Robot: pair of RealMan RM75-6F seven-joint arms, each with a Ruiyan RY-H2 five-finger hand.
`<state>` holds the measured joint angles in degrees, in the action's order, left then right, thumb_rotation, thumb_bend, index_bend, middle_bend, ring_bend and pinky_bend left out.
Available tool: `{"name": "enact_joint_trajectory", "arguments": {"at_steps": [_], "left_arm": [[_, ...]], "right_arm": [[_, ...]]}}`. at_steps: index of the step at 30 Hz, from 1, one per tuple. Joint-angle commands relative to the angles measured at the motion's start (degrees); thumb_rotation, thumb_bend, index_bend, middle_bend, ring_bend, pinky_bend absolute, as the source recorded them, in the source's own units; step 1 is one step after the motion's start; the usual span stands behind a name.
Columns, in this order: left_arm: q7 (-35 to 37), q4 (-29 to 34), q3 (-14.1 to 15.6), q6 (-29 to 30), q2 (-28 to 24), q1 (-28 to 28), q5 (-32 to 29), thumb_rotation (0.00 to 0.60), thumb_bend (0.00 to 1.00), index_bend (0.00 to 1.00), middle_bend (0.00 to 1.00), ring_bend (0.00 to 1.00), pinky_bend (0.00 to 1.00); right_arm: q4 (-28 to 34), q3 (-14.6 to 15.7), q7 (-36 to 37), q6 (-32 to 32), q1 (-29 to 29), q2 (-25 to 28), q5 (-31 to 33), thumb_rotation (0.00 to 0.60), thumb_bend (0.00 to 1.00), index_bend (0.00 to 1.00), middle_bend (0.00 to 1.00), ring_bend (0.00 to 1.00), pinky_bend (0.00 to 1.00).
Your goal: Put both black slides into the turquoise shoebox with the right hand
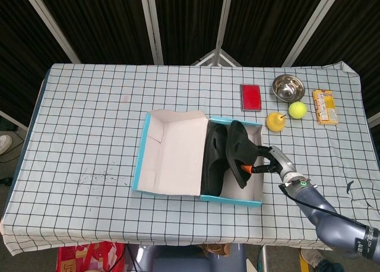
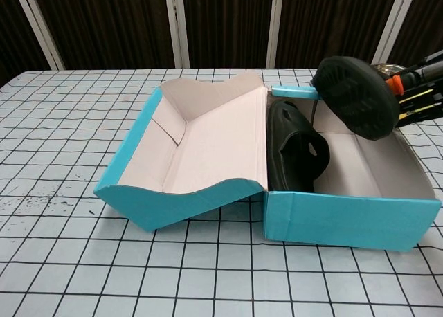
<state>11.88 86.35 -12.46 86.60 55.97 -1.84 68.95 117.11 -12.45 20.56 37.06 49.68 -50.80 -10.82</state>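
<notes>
Right hand [image 1: 265,163] over checkered tablecloth [image 1: 89,123]

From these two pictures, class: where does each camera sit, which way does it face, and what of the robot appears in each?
Head view: high above, looking down on the checked table; shows the right arm and right hand holding a black slide over the turquoise shoebox.
Chest view: low at the table's near edge, facing across; only the right hand's fingers show.
Shared: shoebox, held slide, second slide inside.
</notes>
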Motion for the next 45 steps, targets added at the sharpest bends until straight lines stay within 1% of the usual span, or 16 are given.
{"name": "enact_joint_trajectory", "arguments": {"at_steps": [1,13,14,19,31,36,39,45], "left_arm": [[0.05,0.01,0.02,-0.02,-0.02,0.01,0.07,0.6,0.81,0.22,0.09,0.06,0.14],[0.2,0.13,0.09,0.0,-0.08,-0.03,0.27,0.6,0.81,0.22,0.09,0.06,0.14],[0.25,0.1,0.06,0.01,-0.08,-0.05,0.2,0.6,0.81,0.22,0.09,0.06,0.14],[0.36,0.05,0.04,-0.07,-0.09,-0.05,0.13,0.6,0.81,0.22,0.09,0.06,0.14],[0.64,-0.1,0.05,-0.3,-0.09,-0.03,0.08,0.6,0.81,0.22,0.09,0.06,0.14],[0.66,-0.09,0.06,-0.31,-0.1,-0.03,0.1,0.6,0.81,0.22,0.09,0.06,0.14],[0.64,-0.07,0.08,-0.32,-0.1,-0.04,0.1,0.6,0.81,0.22,0.09,0.06,0.14],[0.69,0.0,0.09,-0.3,-0.14,-0.08,0.11,0.6,0.81,0.22,0.09,0.06,0.14]], "right_arm": [[0.55,0.0,-0.23,0.16,0.15,0.37,0.47,0.6,0.59,0.49,0.5,0.18,0.0],[1.8,0.05,-0.95,0.82,-0.08,0.65,0.91,0.6,0.59,0.49,0.5,0.18,0.0],[1.48,0.74,-1.7,1.24,0.02,0.0,0.86,0.6,0.59,0.49,0.5,0.18,0.0],[0.91,1.61,-3.18,3.14,0.33,-1.91,0.92,0.6,0.59,0.49,0.5,0.18,0.0],[0.62,3.27,-9.18,12.39,0.12,-7.4,-1.8,0.6,0.59,0.5,0.5,0.18,0.0],[0.59,4.37,-12.87,15.99,-0.05,-9.45,-3.42,0.6,0.59,0.5,0.5,0.18,0.0],[0.45,5.36,-16.27,18.81,0.1,-11.01,-4.25,0.6,0.59,0.5,0.5,0.18,0.0],[0.29,6.4,-21.92,23.57,0.15,-13.55,-5.31,0.6,0.59,0.5,0.51,0.18,0.0]]}}
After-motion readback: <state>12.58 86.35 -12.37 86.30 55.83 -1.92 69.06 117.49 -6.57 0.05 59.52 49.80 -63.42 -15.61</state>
